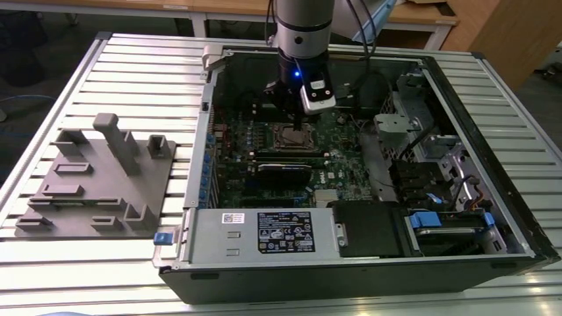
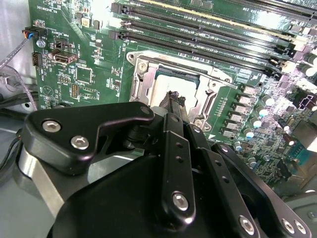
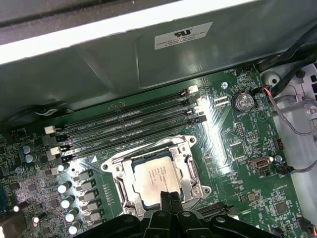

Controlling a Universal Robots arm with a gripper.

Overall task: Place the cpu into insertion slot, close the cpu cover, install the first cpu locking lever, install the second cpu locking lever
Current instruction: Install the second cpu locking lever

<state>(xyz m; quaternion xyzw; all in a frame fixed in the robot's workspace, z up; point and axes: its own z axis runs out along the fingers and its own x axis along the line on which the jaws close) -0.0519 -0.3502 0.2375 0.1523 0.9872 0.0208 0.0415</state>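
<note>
We see the gripper closed, holding nothing, its tips hiding the chip's near edge; silver chip sits under the frame plate.

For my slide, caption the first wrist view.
Gripper poised at the edge of the cpu, which sits in the insertion slot beside the memory slots.

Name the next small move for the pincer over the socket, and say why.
Probably a short lift straight up. In the first wrist view the cpu already sits in the insertion slot with the cpu cover down around it, and the pincer tips sit together at its edge, seemingly holding nothing.
</note>
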